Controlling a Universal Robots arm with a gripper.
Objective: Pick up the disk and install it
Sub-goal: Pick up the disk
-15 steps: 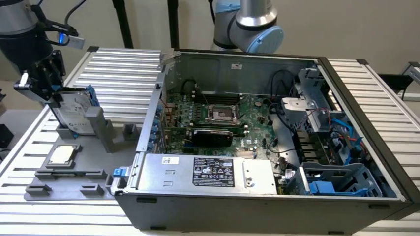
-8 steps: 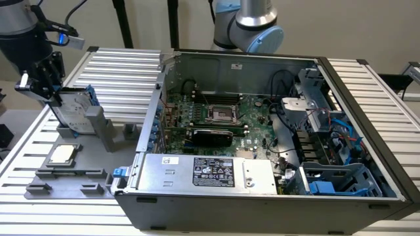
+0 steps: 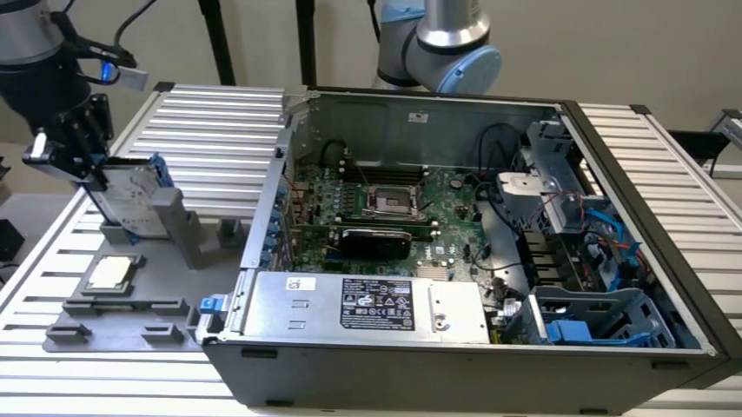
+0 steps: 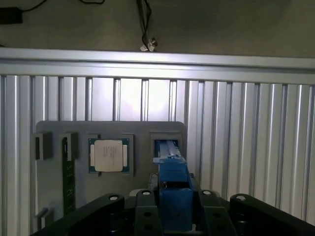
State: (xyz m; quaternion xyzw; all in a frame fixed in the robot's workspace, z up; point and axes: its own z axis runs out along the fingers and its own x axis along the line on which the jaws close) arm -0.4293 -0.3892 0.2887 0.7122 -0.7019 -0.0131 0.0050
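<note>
The disk, silver-grey in a bright blue frame, stands on edge in a slot of the grey holder at the exterior view's left. My gripper comes down on its top edge from above. In the wrist view the blue frame of the disk runs between the black fingers, which press against it on both sides. My gripper is shut on the disk, whose lower edge still sits in the holder's slot.
A square CPU chip lies in the grey fixture plate beside the holder. The open computer case takes up the exterior view's right, with a grey power supply box and a blue drive bay. All rest on a slatted aluminium table.
</note>
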